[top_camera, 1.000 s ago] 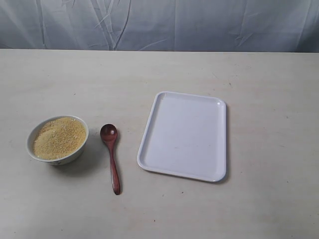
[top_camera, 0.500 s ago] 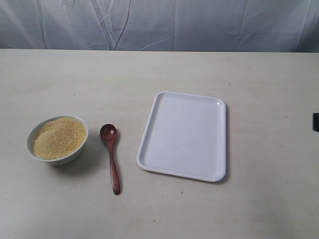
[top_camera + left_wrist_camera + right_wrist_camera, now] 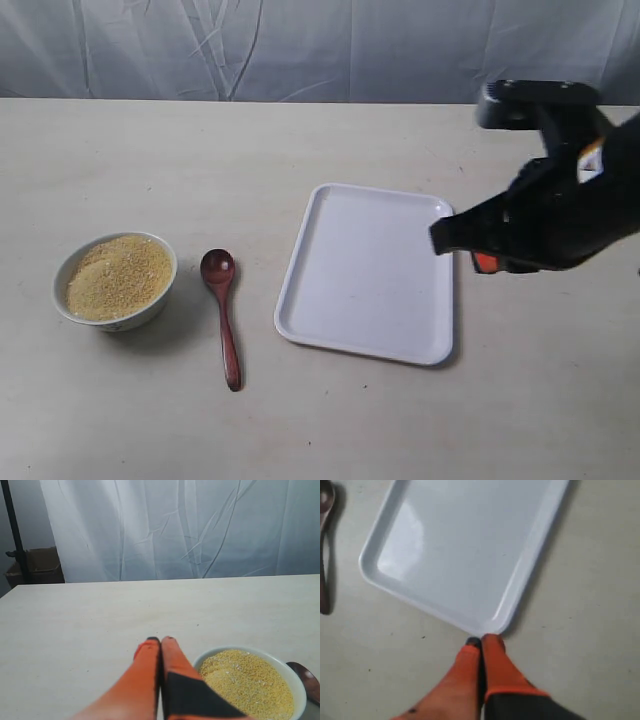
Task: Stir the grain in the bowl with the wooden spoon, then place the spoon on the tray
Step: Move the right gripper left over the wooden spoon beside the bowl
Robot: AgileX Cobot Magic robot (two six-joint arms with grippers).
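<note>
The white bowl (image 3: pixel 70 268) of golden grain (image 3: pixel 118 277) stands at the table's left. Just right of it lies the dark wooden spoon (image 3: pixel 223 318), head away from the front edge, touched by nothing. The white tray (image 3: pixel 368 272) lies empty in the middle. My right arm (image 3: pixel 550 215) hangs over the tray's right side. In the right wrist view the right gripper (image 3: pixel 481 641) is shut and empty, its tips over a corner of the tray (image 3: pixel 465 545). The left gripper (image 3: pixel 161 640) is shut and empty beside the bowl (image 3: pixel 239 650); it is out of the exterior view.
A pale cloth backdrop (image 3: pixel 320 50) hangs behind the table's far edge. A dark stand and a cardboard box (image 3: pixel 42 565) sit beyond the table in the left wrist view. The spoon's head (image 3: pixel 307 679) shows past the bowl there.
The right arm has swung in from the right edge of the exterior view and now hangs over the tray's right side. Bowl, spoon and tray have not moved.
</note>
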